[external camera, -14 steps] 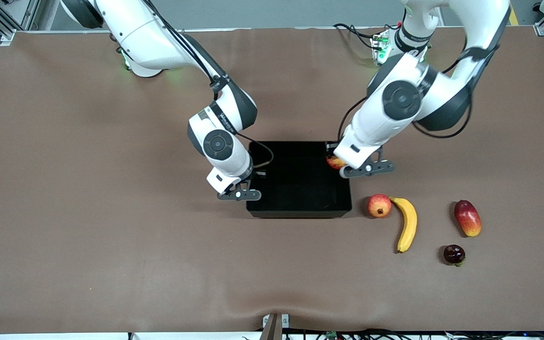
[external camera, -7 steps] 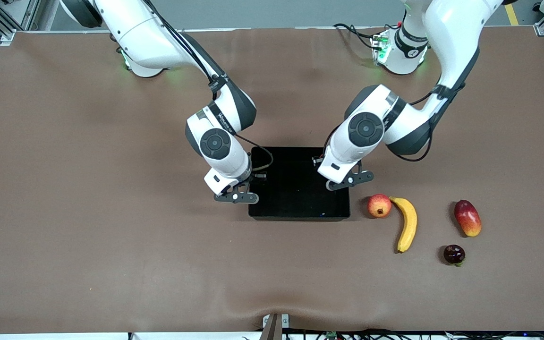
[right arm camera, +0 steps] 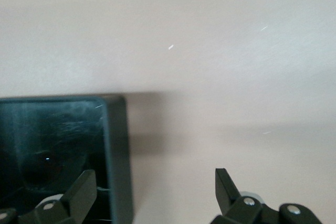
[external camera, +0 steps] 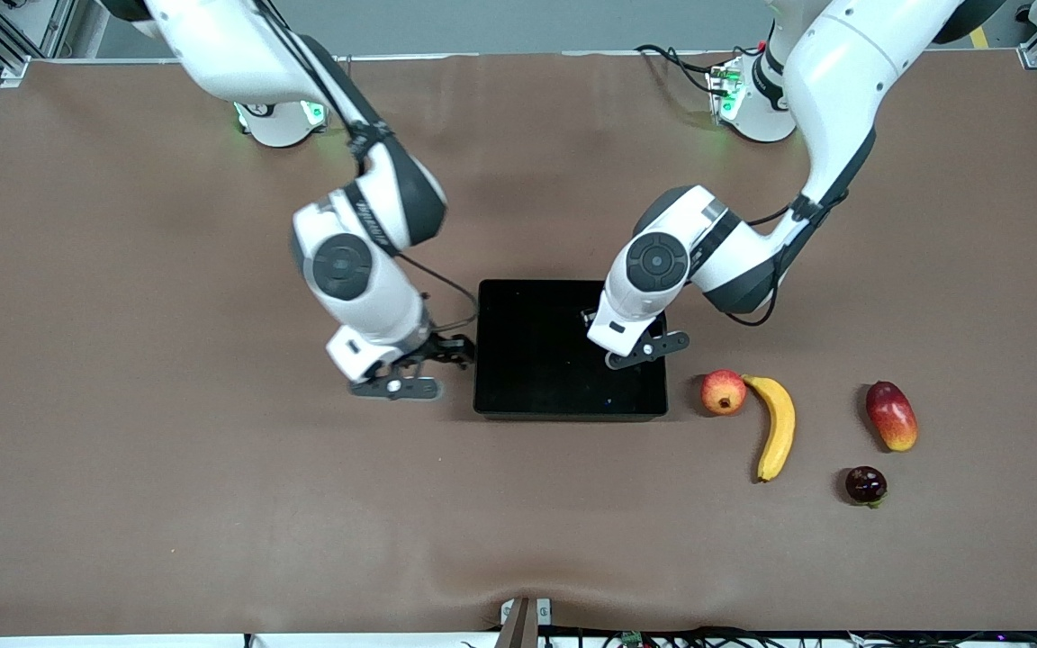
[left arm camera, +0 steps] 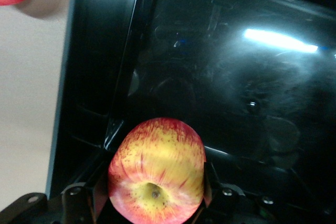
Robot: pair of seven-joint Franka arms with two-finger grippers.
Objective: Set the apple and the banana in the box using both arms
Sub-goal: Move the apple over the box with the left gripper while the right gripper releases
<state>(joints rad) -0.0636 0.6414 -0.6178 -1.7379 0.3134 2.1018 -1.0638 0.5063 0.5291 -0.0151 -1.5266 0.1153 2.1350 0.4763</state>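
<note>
Left wrist view: the left gripper (left arm camera: pixel 156 203) has its fingers clamped on the apple (left arm camera: pixel 156 170), directly over the box (left arm camera: pixel 247 77) floor. Right gripper (external camera: pixel 428 355) rises away from the box, fingers apart.

White arms (external camera: pixel 374 288), black joint bands, black cables; jaws black, seemingly silver screws.
</note>
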